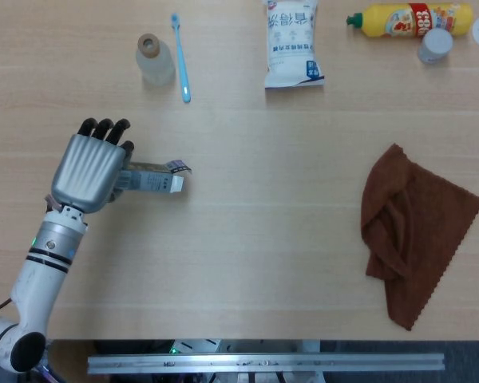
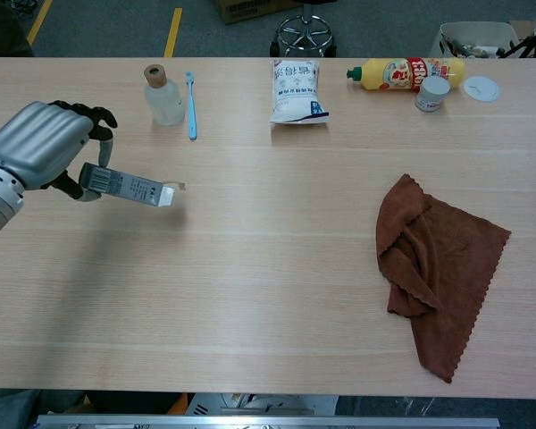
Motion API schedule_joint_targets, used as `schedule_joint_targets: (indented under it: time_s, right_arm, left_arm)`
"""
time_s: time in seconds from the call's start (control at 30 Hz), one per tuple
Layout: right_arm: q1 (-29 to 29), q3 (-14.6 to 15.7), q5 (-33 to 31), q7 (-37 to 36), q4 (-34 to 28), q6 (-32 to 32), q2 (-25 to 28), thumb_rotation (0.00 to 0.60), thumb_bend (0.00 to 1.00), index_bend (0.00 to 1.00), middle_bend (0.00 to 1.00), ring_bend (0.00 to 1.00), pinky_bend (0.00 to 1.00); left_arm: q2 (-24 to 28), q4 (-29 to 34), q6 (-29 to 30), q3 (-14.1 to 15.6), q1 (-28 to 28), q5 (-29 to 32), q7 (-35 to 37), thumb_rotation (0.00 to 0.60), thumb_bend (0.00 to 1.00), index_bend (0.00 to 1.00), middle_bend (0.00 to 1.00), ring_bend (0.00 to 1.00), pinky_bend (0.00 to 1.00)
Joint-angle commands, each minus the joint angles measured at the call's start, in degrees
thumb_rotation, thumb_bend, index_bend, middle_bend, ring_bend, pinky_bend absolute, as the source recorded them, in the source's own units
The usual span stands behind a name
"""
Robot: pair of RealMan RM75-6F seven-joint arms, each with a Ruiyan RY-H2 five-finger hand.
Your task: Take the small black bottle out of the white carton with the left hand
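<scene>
The white carton (image 1: 153, 180) is in your left hand (image 1: 88, 169), held off the counter (image 1: 263, 239) at its left side, lying roughly level with its opened flap end pointing right. Your fingers wrap its near end, so the hand is closed on the carton itself. The small black bottle cannot be seen in either view; judge it to be still inside, since nothing black lies on the wood near the flap.

Your right hand is not in either view, so the left must do this alone. I would set the carton down, or tip the open end downward above a bare patch of counter, so the bottle slides toward the mouth. Tilt slowly: a small round bottle will likely roll once it drops free.

Mind what surrounds you, biggest first. The brown cloth (image 1: 415, 231) lies well apart on the right and is no obstacle. The white pouch (image 1: 291, 44) and the yellow bottle (image 1: 407, 20) sit along the far edge, also out of reach of this move. Closer are the clear bottle with the cork stopper (image 1: 154, 62) and the blue toothbrush (image 1: 180, 60), just beyond the hand; keep the carton's mouth aimed away from them.

Once the black bottle shows at the flap, let go of the carton and pinch the bottle by its body.
</scene>
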State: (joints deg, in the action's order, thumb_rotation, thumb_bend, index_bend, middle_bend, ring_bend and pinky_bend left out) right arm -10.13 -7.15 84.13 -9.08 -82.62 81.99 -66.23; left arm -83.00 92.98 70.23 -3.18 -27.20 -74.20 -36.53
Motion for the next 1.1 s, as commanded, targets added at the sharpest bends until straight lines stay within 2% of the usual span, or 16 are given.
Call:
schedule_joint_targets:
  time_s: [0.03,0.3,0.57,0.9,1.1]
  right_arm:
    - [0.0,0.0,0.0,0.1,-0.1,0.0,0.0,0.600,0.12,0.22,0.15,0.11,0.18]
    - [-0.1,-0.1,0.1,0.3,-0.4,0.0,0.1,0.600,0.12,0.22,0.15,0.11,0.18]
    - [0.1,0.0,0.0,0.0,-0.2,0.2,0.1,0.600,0.12,0.22,0.15,0.11,0.18]
    - [0.1,0.0,-0.1,-0.1,0.0,0.2,0.0,0.600,0.12,0.22,0.15,0.11,0.18]
    - [0.1,0.1,-0.1,0.1,0.0,0.0,-0.2,0.600,0.12,0.22,0.15,0.11,0.18]
  left_arm:
    - [1.8,1.1,1.5,0.5,-0.1,-2.0,-3.4,0.600,0.08,0.62,0.25,0.26,0.28]
    - [3.0,-3.7,5.0,2.3,-1.4,-12.2,-12.1,0.600,0.08,0.62,0.26,0.26,0.29]
    - [2.0,-10.4,7.5,2.6,-2.3,-19.6,-16.1,0.600,0.08,0.61,0.27,0.27,0.30]
    - [1.3,-14.5,9.2,2.1,-2.5,-23.6,-16.4,0.600,0.08,0.61,0.28,0.28,0.30]
    - [0.6,-16.1,10.2,1.5,-1.9,-24.0,-15.1,0.600,0.08,0.60,0.28,0.28,0.30]
